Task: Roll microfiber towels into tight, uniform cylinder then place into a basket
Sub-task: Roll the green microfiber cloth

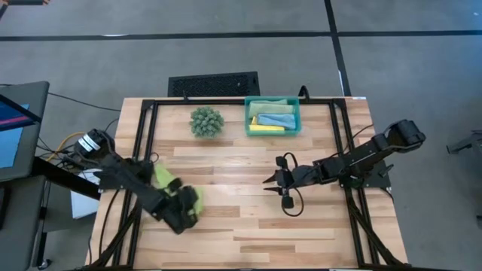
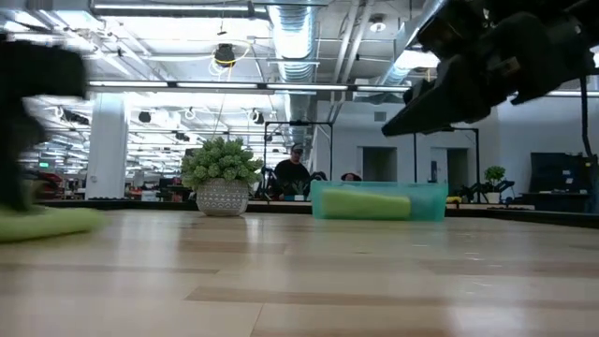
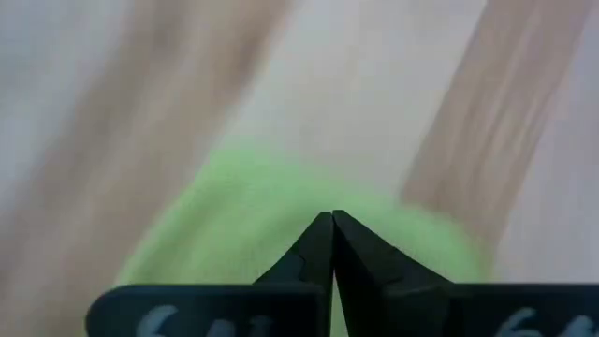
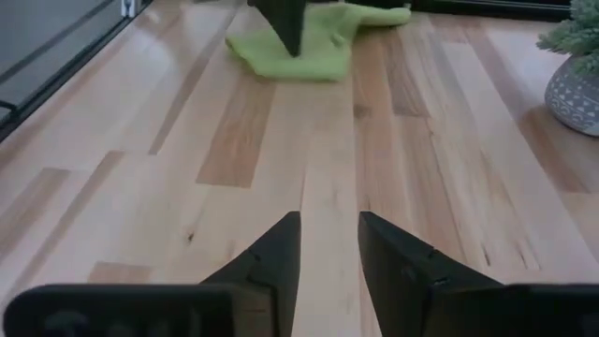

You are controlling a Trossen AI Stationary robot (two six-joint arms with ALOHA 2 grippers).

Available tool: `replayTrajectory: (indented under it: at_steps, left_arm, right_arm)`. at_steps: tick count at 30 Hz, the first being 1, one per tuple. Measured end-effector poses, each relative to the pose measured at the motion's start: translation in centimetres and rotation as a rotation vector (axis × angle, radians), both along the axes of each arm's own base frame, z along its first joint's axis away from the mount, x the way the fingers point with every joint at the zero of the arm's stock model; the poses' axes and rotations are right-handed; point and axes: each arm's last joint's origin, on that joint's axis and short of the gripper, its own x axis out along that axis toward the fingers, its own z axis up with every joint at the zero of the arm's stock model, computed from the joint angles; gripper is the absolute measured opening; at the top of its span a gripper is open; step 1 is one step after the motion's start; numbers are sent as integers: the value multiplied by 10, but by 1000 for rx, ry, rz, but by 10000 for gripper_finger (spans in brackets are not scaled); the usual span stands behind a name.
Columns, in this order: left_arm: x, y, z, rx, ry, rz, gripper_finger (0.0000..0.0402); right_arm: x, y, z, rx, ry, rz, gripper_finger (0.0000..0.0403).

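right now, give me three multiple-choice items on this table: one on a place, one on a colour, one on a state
1. Where is the lime towel?
A. in the basket
B. on the table by the left pincer
C. under the plant

2. What colour is the basket?
A. red
B. teal
C. black

3. How does the right pincer stand?
A. fingers apart, holding nothing
B. clamped on a towel
C. inside the basket

Answers:
1 B: the high view shows it lying under the left pincer, near the table's left side.
2 B: its walls show teal, with towels inside.
3 A: the right wrist view shows bare wood between its fingers, and it hangs over the table's middle.
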Motion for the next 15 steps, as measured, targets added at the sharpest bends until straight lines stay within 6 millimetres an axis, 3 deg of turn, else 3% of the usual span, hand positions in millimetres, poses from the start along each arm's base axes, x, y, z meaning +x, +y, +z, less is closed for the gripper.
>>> replayTrajectory:
  at_steps: [4, 7, 11, 15]
  left_arm:
    - [43, 10, 19, 161, -289, -101, 0]
    - [65, 10, 35, 139, -378, -296, 0]
    - [75, 2, 48, 34, -371, -537, 0]
    - [72, 0, 49, -21, -264, -476, 6]
  right_arm:
    - [0, 0, 1, 8, -2, -3, 133]
    - [0, 0, 0, 7, 0, -3, 134]
    - [0, 0, 0, 6, 4, -3, 134]
    - [-1, 1, 0, 24, 9, -2, 133]
